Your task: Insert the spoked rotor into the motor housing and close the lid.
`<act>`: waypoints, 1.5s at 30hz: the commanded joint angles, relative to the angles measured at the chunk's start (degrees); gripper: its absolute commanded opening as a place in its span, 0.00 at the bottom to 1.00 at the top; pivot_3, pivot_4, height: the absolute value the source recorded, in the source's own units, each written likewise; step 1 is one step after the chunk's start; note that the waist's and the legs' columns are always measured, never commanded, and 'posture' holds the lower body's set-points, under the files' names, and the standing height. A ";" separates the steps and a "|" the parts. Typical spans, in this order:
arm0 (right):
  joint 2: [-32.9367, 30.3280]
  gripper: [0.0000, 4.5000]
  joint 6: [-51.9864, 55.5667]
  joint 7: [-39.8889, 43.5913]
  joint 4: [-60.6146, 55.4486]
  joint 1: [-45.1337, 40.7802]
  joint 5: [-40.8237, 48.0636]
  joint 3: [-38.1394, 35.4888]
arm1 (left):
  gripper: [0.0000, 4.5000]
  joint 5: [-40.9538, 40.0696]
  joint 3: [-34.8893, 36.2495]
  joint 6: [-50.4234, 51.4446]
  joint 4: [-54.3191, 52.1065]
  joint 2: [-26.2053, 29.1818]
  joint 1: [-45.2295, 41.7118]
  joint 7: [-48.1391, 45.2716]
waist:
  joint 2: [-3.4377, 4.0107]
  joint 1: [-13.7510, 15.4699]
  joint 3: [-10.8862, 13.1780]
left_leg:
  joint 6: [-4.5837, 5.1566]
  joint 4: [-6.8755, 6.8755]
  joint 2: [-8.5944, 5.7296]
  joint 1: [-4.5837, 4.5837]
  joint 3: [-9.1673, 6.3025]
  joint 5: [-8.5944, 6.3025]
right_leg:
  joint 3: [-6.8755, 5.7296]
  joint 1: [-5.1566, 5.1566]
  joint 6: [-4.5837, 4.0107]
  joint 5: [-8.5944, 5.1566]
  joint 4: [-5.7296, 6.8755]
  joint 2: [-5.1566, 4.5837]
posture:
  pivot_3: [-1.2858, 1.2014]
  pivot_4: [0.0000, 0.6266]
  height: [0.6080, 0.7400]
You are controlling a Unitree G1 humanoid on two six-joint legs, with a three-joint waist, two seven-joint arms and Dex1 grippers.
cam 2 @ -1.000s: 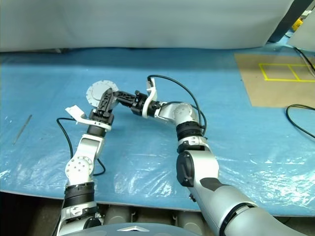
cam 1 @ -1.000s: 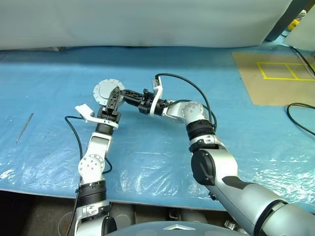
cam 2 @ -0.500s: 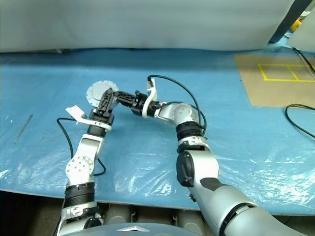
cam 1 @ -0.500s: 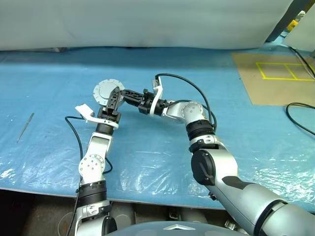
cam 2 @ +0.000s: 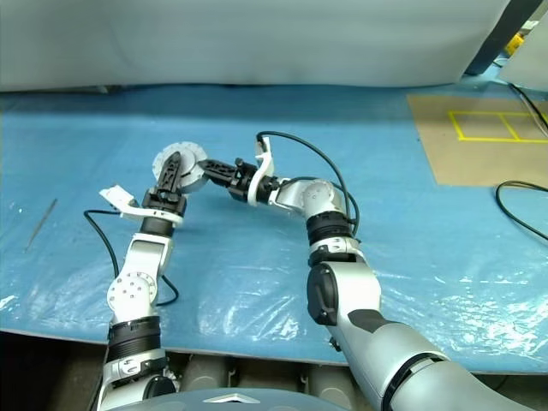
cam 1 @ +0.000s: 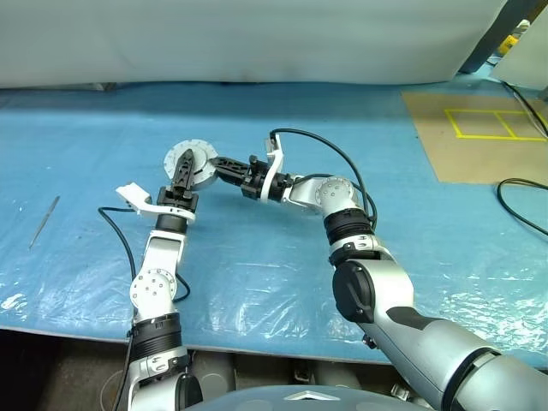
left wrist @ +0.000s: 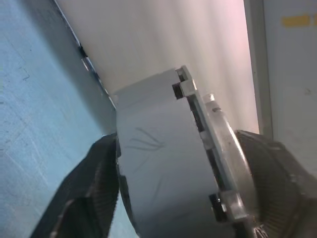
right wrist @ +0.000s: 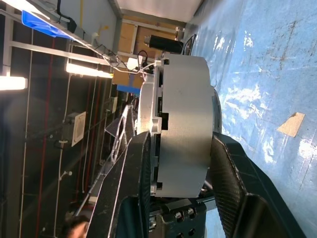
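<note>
Two robot arms reach out over a table (cam 1: pixel 77 282) covered with a crinkly blue plastic sheet, and they meet at one round silver part. That part is the motor housing (cam 1: pixel 193 160) with the lid (right wrist: pixel 148 124) already on it, and it is held up roughly flat above the table, a little left of the middle. The spoked wheel cannot be seen from outside.

The left gripper (cam 1: pixel 182 169) comes up from below. Its two black fingers (left wrist: pixel 96 173) stand wide apart with the housing between them, one on each flat face. In the left wrist view the fingers sit close against both faces, but I cannot tell if they are pressing on it or only sitting beside it.

The right gripper (cam 1: pixel 224 164) comes in from the side, pointing left. Its fingers (right wrist: pixel 136 168) are closed on the housing, one against the lid side and one against the plain back, so it is the one holding the part up.

Off to the left lies a thin grey stick (cam 1: pixel 43 221), well away from the arms. Farther back on the right is a brown board (cam 1: pixel 445 145) with yellow tape squares (cam 1: pixel 497 122). A black cable (cam 1: pixel 522 205) curls by the right edge. A white sheet (cam 1: pixel 257 38) hangs along the far side of the table
</note>
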 commanded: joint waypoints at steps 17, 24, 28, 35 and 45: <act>1.73 0.81 -3.70 1.26 -2.52 -0.79 -0.03 1.72 | 0.65 -6.72 1.09 1.06 -2.65 -2.35 -1.36 1.80 | -0.04 -0.02 0.03 | 0.00 0.00 0.02 0.01 0.00 0.00 | 0.01 0.00 0.00 0.00 0.00 0.01 | 0.52 0.24 1.00; 1.35 0.81 -10.09 -0.32 -0.66 -0.53 -3.65 3.94 | 0.65 -11.04 6.34 -4.72 -1.79 -3.97 -3.83 2.29 | -0.13 -0.06 0.08 | -0.01 0.00 0.00 0.00 0.00 0.00 | 0.01 -0.02 0.00 0.00 0.00 0.01 | 0.52 0.24 1.00; 1.21 0.81 -11.98 -0.13 0.07 -0.36 -5.22 5.04 | 0.65 -10.34 11.35 -11.59 1.88 -3.56 -6.42 4.02 | -0.17 -0.14 0.10 | 0.00 -0.01 0.01 0.01 0.00 0.00 | 0.02 -0.01 0.00 0.00 -0.01 0.02 | 0.52 0.24 1.00; 1.08 0.81 -11.86 0.66 -0.49 -0.11 -5.87 5.77 | 0.65 -3.29 18.64 -22.89 20.05 3.68 -11.07 4.39 | -0.24 -0.14 0.14 | 0.00 -0.01 0.02 0.04 -0.01 0.00 | 0.03 -0.01 0.01 0.00 -0.01 0.05 | 0.52 0.24 1.00; 0.76 0.81 -11.55 1.43 -1.04 -0.15 -6.18 6.42 | 0.65 1.37 20.99 -25.64 29.52 6.87 -12.41 4.14 | -0.38 0.16 0.21 | -0.01 0.01 -0.01 0.11 -0.05 0.00 | 0.02 0.02 0.01 0.00 0.13 0.00 | 0.52 0.24 1.00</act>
